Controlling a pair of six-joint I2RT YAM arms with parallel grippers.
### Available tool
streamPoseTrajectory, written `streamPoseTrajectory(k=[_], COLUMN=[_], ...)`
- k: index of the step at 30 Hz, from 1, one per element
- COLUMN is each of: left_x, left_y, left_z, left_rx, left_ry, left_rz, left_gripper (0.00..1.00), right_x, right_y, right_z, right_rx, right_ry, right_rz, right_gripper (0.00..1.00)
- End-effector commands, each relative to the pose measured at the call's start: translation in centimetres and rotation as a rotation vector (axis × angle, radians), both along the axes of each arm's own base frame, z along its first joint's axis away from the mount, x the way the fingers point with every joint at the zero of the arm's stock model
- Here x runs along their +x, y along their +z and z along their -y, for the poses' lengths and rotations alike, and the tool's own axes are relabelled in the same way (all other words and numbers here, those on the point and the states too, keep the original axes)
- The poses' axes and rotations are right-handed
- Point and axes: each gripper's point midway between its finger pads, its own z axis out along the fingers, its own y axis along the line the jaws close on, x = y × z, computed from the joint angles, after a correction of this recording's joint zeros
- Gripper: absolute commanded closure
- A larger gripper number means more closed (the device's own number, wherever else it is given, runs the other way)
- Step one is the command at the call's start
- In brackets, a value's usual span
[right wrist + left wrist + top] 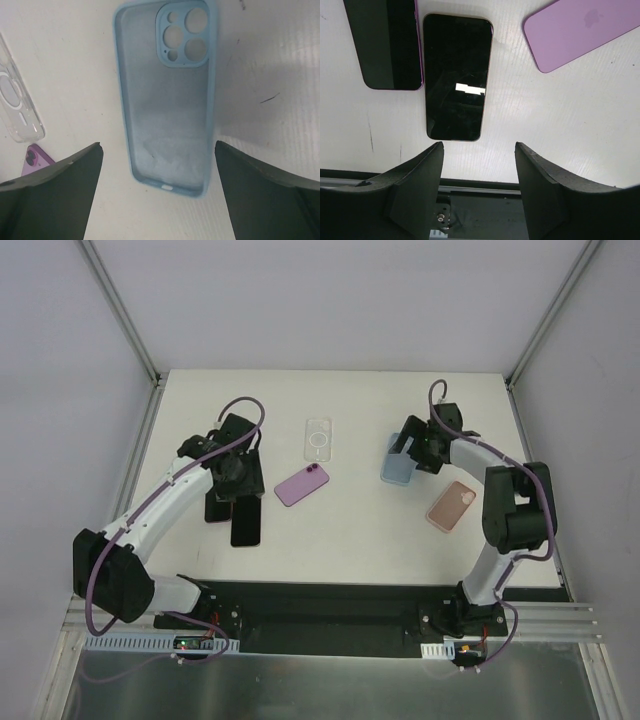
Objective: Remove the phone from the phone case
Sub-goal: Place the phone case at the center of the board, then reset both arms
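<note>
Nearest the right wrist lens: dark padded fingers (pixel 60 195) of right gripper (pixel 157 145), spread wide, gripping nothing. Below them, flat on white table (pixel 360 550), light blue soft phone case (pixel 167 100), empty, hollow side up. Long axis runs up the wrist frame, camera cutout at the far end, port end nearest the fingers. Just left of it, clear hard case with ring mark (pixel 17 105); near that, lilac phone (pixel 302 483) lying face down. Salmon-pink case (pixel 451 505), hollow side up, rests by the right arm, apart from the blue case. On the left side, left gripper (pixel 478 145) hangs with fingers partly apart, empty, above black-screened phone with pale rim (pixel 456 77), bare, face up, long axis pointing away from the fingers. Close beside it, second dark-screened phone with purple rim (pixel 387 45).
</note>
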Motion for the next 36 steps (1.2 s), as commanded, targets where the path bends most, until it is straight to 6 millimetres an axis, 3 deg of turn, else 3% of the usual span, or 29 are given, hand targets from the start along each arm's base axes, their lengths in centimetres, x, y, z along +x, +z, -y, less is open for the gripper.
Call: streamPoseTrajectory(k=[1, 5, 9, 11, 17, 23, 24, 31, 36], left_x=[0.0, 0.2, 0.3, 0.2, -0.3, -0.8, -0.8, -1.0, -1.0], left_y=[1.4, 2.4, 3.4, 3.6, 3.3, 1.9, 1.8, 1.5, 1.3], left_z=[0.0, 0.3, 0.3, 0.2, 0.0, 0.1, 0.1, 0.1, 0.3], left_rx=[-0.035, -0.058, -0.072, -0.071, -0.071, -0.075, -0.077, -0.080, -0.088], left_ry=[-0.015, -0.032, -0.044, -0.055, -0.071, -0.071, -0.072, -0.075, -0.078], left_rz=[0.040, 0.073, 0.106, 0.117, 0.114, 0.083, 0.080, 0.079, 0.074], left_gripper=[0.42, 0.42, 0.42, 0.43, 0.43, 0.44, 0.44, 0.44, 0.44], right_x=[-0.1, -2.3, -5.2, -7.1, -12.0, -16.4, -17.3, -20.4, -20.6], right_y=[4.3, 6.0, 7.8, 7.2, 8.6, 7.7, 6.8, 5.6, 6.2], right_z=[2.1, 5.1, 6.6, 7.3, 9.3, 10.0, 10.1, 11.3, 11.8], right_rx=[-0.094, -0.237, -0.289, -0.311, -0.360, -0.354, -0.358, -0.392, -0.418], right_ry=[-0.024, -0.068, -0.088, -0.096, -0.145, -0.168, -0.164, -0.187, -0.196], right_rz=[0.074, 0.072, 0.080, 0.049, 0.078, 0.057, 0.035, 0.008, 0.027], right_gripper=[0.04, 0.04, 0.04, 0.04, 0.04, 0.04, 0.04, 0.04, 0.04])
